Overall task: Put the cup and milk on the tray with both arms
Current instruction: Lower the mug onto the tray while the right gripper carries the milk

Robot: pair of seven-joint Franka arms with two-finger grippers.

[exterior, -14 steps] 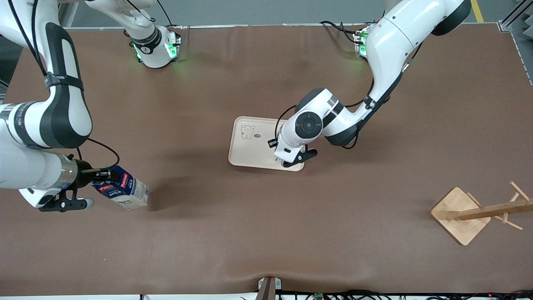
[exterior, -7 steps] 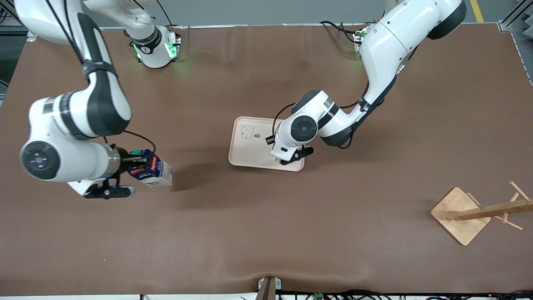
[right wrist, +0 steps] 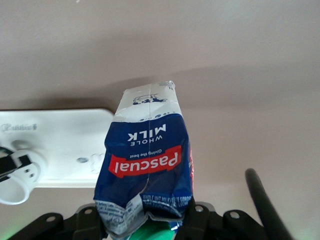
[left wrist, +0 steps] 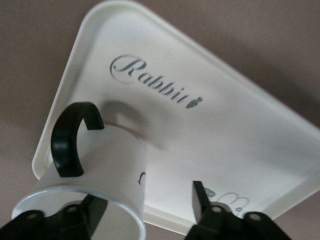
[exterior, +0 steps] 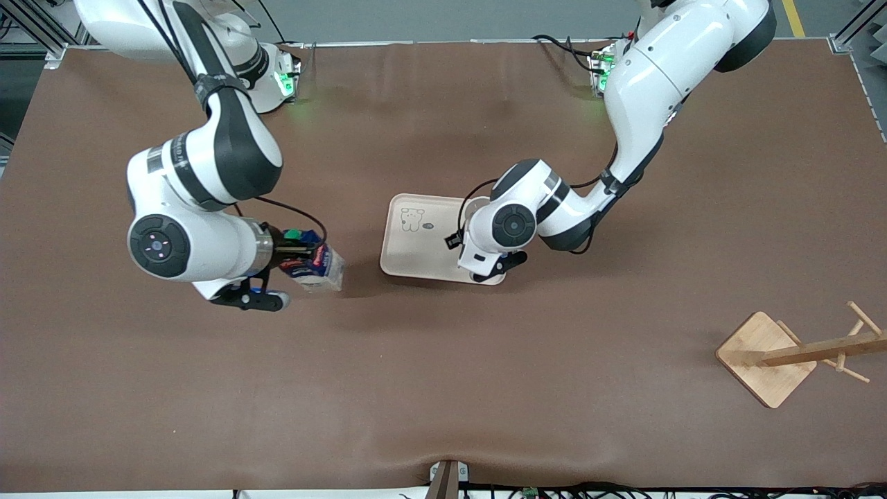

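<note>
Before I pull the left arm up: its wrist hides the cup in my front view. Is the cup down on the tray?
Observer: Yes. In the left wrist view the cup stands on the tray near a corner, beside the "Rabbit" lettering.
Operator: Is that gripper open?
Observer: The left gripper looks open: one finger is inside the cup, and the other stands clear of its wall.
Operator: And the grip on the milk?
Observer: The right gripper is shut on the milk at its cap end, over bare table beside the tray.
</note>
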